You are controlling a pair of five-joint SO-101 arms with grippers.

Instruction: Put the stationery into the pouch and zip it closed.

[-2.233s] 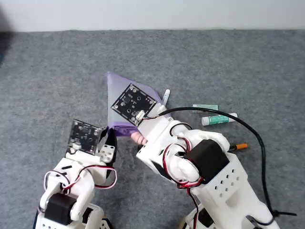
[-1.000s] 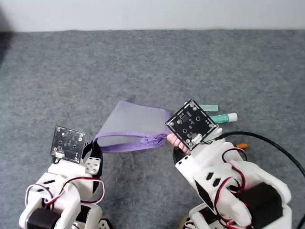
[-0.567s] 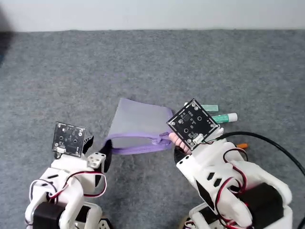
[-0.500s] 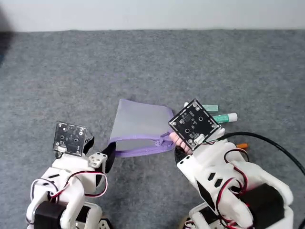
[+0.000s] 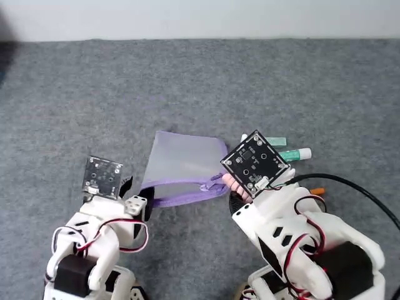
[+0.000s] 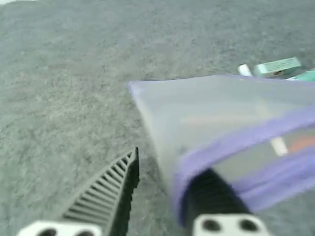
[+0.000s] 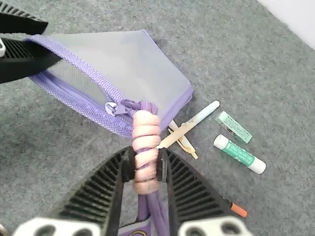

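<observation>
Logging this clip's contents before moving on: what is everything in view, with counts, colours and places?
pouch: 1, purple, mid-mat between the arms
zip cord: 1, pink, coiled, at the pouch's zip
pen: 1, white, beside the pouch
clip: 1, tan, by the pen
packet: 1, green, past the pen
glue stick: 1, green and white, beside the packet
marker: 1, orange-tipped, near the right arm
mat: 1, grey, covers the table
left end effector: 1, black, open at the pouch's end
right end effector: 1, black, shut on the zip cord

No legible text: any print on the green glue stick (image 7: 240,154) and the small green box (image 7: 234,127) beside it is too small.
</observation>
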